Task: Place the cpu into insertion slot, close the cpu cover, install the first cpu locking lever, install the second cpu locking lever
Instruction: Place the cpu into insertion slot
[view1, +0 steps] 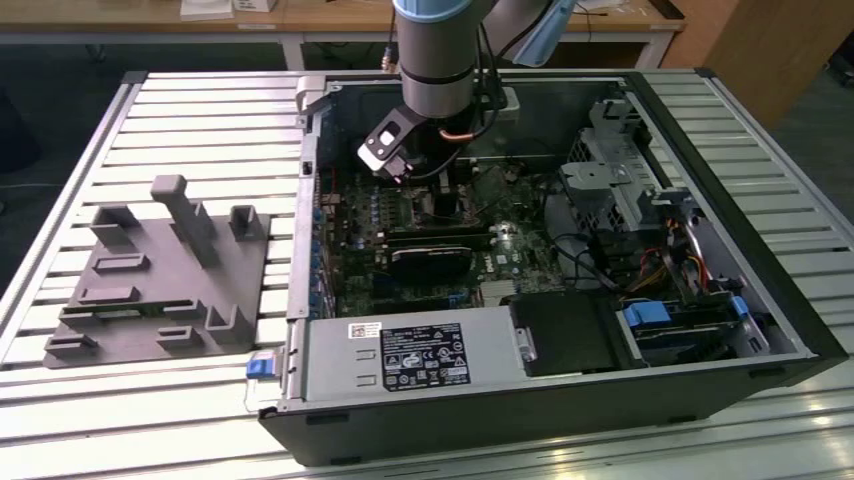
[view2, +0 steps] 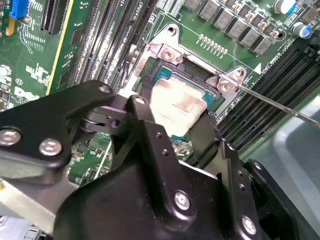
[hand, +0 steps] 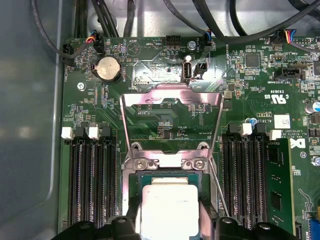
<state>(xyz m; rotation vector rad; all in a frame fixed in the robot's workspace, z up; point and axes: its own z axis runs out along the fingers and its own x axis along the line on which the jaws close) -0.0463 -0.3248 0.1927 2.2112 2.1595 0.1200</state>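
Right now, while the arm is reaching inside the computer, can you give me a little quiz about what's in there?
1. Pick one: what sits between the fingers of the gripper?
A) a round battery
B) the cpu
C) a memory stick

2. True or false: the cpu cover is swung open, off the insertion slot.

3. Fill in the word: in the exterior view, the grey fixture lies on the table to the exterior view's ____ of the computer case.

Key: 1 B; 2 true; 3 left.
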